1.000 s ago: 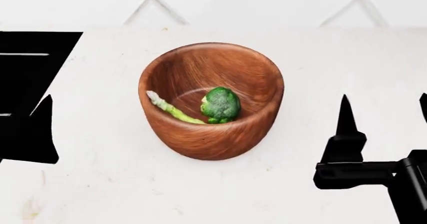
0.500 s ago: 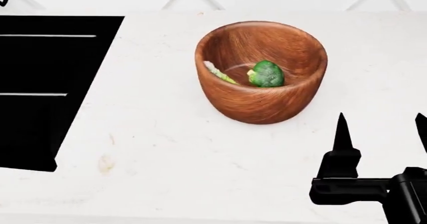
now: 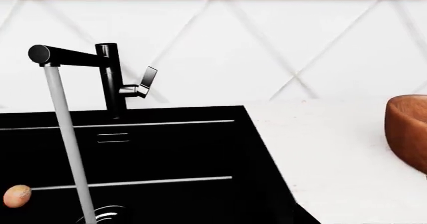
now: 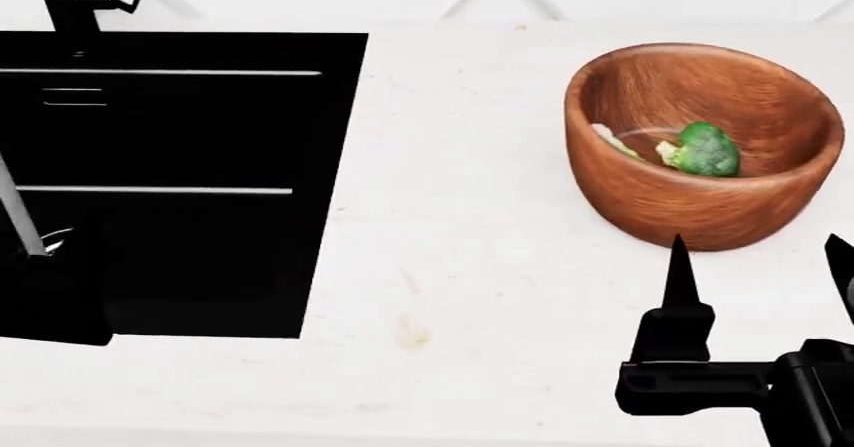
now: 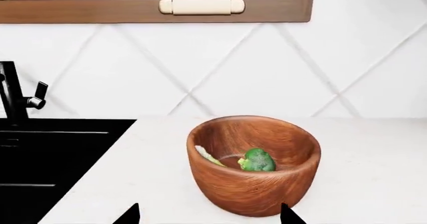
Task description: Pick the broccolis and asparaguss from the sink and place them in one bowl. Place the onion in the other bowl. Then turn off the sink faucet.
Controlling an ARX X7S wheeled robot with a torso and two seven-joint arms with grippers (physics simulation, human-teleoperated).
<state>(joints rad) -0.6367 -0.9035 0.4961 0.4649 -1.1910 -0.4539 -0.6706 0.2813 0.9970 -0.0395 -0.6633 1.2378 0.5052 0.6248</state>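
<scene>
Risk: the thin grey stream of water [image 3: 67, 144] poured from the matte black faucet [image 3: 100, 63] into the black rectangular sink [image 4: 187, 167]; in my judgement a reach for the small tan onion [image 3: 17, 195] would pass through or beside that stream, and the round onion could roll away from the fingers on the smooth basin floor.
Second risk: only one bowl showed in these views, so the onion could wrongly end up with the greens if the other bowl is not found first.
Third risk: the slim silver-tipped faucet lever [image 3: 145, 81] was small and tilted, and a gripper could slip off it.
Bowl: the round brown wooden bowl [image 4: 707, 157] stood on the white speckled table [image 4: 441, 297] at about 2 o'clock in the head view, holding a green broccoli floret [image 4: 707, 150] and a pale green asparagus spear [image 4: 614, 142] at its 9 o'clock.
Right gripper [image 4: 761, 277]: released, fingers spread and empty, at about 5 o'clock, just short of the bowl.
Left gripper: only partly seen at the left edge of the head view, so I could not tell its state.
Onion: on the sink floor well left of the drain, well apart from the right gripper.
</scene>
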